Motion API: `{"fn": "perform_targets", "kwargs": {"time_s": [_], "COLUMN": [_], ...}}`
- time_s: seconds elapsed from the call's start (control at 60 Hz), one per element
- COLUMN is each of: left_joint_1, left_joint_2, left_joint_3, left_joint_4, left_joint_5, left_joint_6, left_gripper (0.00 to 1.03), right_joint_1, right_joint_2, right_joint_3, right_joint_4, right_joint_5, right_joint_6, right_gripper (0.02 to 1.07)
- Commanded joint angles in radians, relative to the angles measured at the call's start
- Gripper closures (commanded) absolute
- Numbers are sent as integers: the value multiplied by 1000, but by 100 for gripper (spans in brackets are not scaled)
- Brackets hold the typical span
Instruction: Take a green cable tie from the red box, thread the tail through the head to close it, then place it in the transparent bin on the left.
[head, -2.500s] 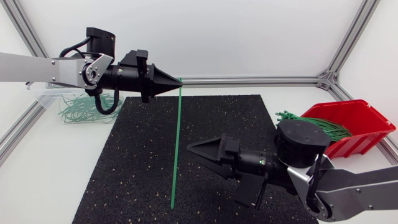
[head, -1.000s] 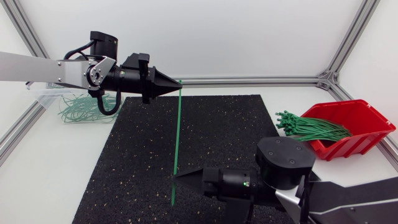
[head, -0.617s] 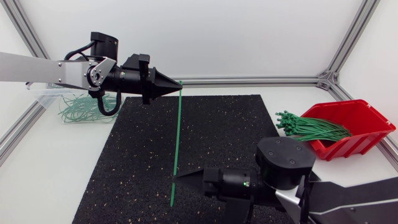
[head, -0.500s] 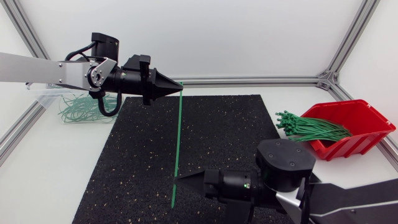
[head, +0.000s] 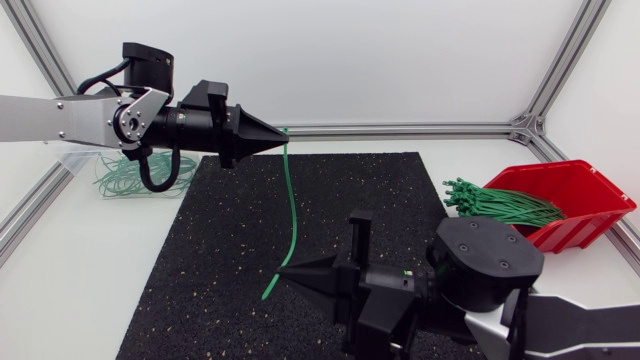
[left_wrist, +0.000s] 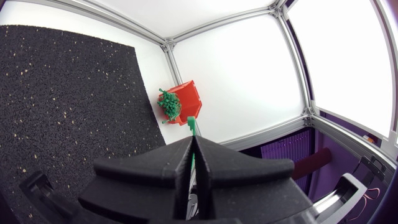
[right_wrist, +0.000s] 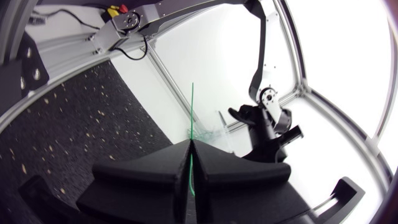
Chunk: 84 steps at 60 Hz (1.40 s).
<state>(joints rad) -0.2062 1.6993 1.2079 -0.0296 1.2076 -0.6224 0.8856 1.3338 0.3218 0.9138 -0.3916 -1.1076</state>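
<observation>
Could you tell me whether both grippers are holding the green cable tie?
Yes, the left gripper and right gripper both pinch the cable tie.

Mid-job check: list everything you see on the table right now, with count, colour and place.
cable tie: one, green, bowed in the air over the mat, not yet closed
loose ties: a bundle, green, spilling over the red box's near-left rim
red box: one, red, at the table's right side
looped ties: several, green, in and around the transparent bin
transparent bin: one, clear, far left, partly behind the left arm
mat: one, black and speckled, at the table's centre
left tool: one, black, shut on the cable tie's head end
right tool: one, black, shut on it near the tail
</observation>
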Motion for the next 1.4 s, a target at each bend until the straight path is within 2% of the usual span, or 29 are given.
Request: {"fn": "perform_targets", "kwargs": {"time_s": [0.0,0.15,0.267,0.35,0.383,0.433,0.6,0.75,0.9,1.117,1.383], "left_joint_1": [-7,-27,-61,-90,-110,-130,-193,-231,-260,-302,-438], "left_joint_2": [-47,-116,-198,-256,-293,-329,-489,-619,-724,-849,-897], "left_joint_3": [-51,-119,-199,-249,-278,-303,-395,-472,-504,-556,-558], "left_joint_4": [-6,5,45,82,97,102,148,243,252,327,327], "left_joint_5": [12,6,-33,-59,-79,-92,-178,-237,-270,-341,-453], "left_joint_6": [24,46,67,66,62,62,43,-45,-80,-154,-175], "left_gripper": [100,100,100,100,100,100,100,100,100,100,100], "right_joint_1": [18,33,70,84,95,105,87,56,-4,-22,-28], "right_joint_2": [-35,-137,-182,-193,-202,-220,-295,-381,-401,-392,-372], "right_joint_3": [16,92,132,207,244,263,330,390,480,622,757], "right_joint_4": [-73,-443,-569,-739,-826,-877,-1004,-1096,-1152,-1239,-1423], "right_joint_5": [2,5,10,10,-20,-62,-228,-270,-415,-494,-513], "right_joint_6": [186,379,456,539,578,634,930,1169,1359,1585,1778], "right_gripper": [101,101,101,101,101,101,101,101,101,101,101]}}
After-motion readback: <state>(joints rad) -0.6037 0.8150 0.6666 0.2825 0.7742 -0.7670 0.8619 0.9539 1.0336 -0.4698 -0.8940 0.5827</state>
